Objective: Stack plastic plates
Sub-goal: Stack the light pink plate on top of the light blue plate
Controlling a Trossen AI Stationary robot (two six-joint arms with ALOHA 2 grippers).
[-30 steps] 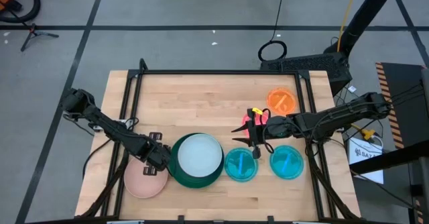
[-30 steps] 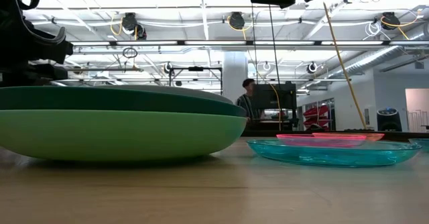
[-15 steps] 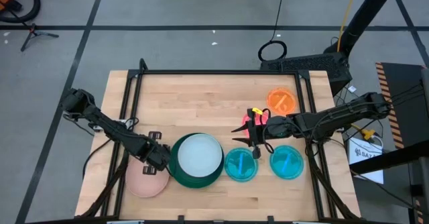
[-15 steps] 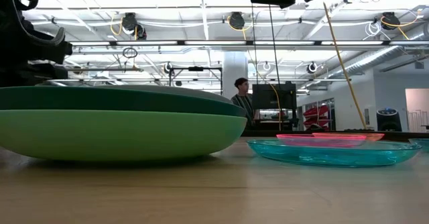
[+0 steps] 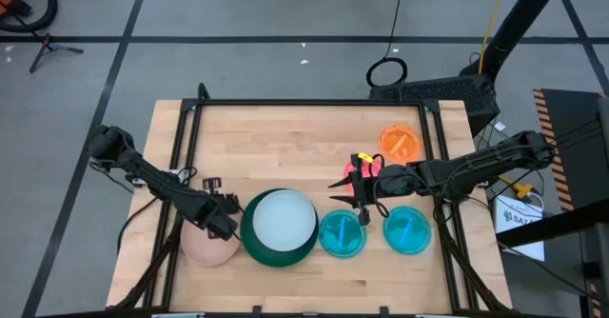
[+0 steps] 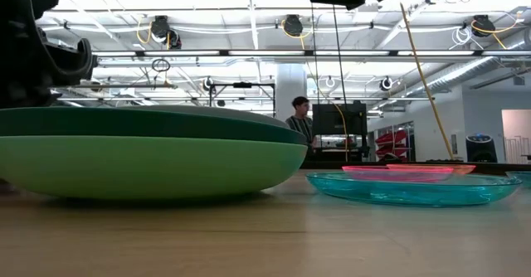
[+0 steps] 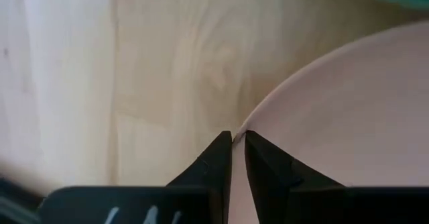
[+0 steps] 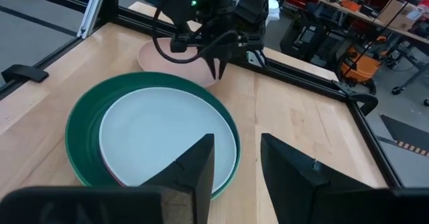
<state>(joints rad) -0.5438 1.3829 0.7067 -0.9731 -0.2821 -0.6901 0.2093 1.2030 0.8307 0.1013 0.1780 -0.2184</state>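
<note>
While my left claw (image 7: 238,138) pinches narrow on the rim of the salmon pink plate (image 5: 211,247), that plate sits at the surface's (image 5: 285,147) near left, just beside the pale blue plate (image 5: 283,220) stacked in the dark green plate (image 5: 249,240). My right claw (image 8: 234,158) hangs open above the bright pink plate, behind two translucent blue plates (image 5: 341,234); bright orange plate (image 5: 400,143) behind, well apart
</note>
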